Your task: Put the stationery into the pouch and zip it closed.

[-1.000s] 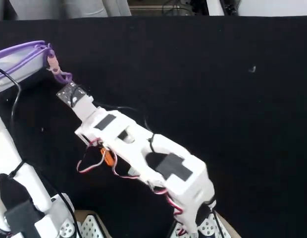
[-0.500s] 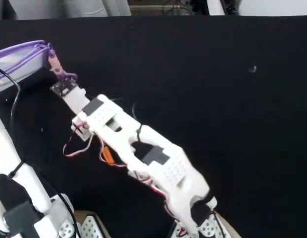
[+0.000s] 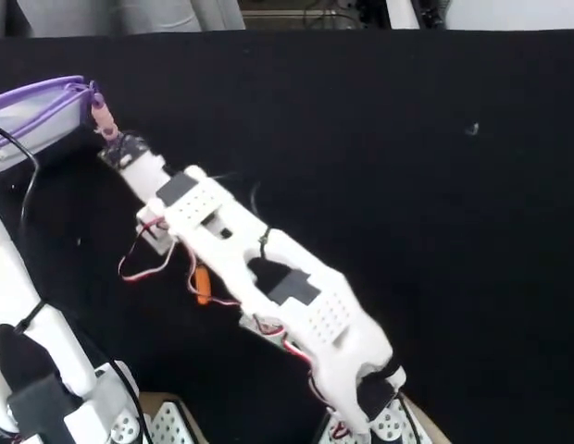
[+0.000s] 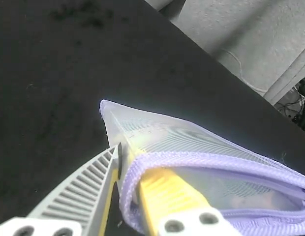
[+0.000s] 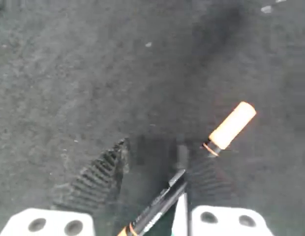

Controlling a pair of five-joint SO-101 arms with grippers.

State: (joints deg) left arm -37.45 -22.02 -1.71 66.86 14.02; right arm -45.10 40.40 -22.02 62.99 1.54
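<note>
A clear pouch [image 3: 37, 106] with a purple zipper is held up at the far left of the black table. In the left wrist view my left gripper [image 4: 125, 158] is shut on the pouch [image 4: 201, 142], pinching its rim between the grey finger and the yellow finger. My right arm reaches down short of it. My right gripper [image 3: 120, 150] is down at the table, well below the pinkish zipper pull [image 3: 102, 116]. In the right wrist view my right gripper [image 5: 152, 147] has its dark fingers apart over the cloth. An orange-capped pen [image 5: 232, 125] lies slanted just past one fingertip.
The black cloth [image 3: 407, 185] covers the whole table, with wide free room on the right. A small orange piece [image 3: 202, 285] shows under my right arm beside its loose wires. My left arm's white links [image 3: 28, 351] stand along the left edge.
My right arm has pushed farther toward the pouch; its wrist camera mount now hides the purple loop of the zipper pull. The pouch and my left arm have stayed put.
</note>
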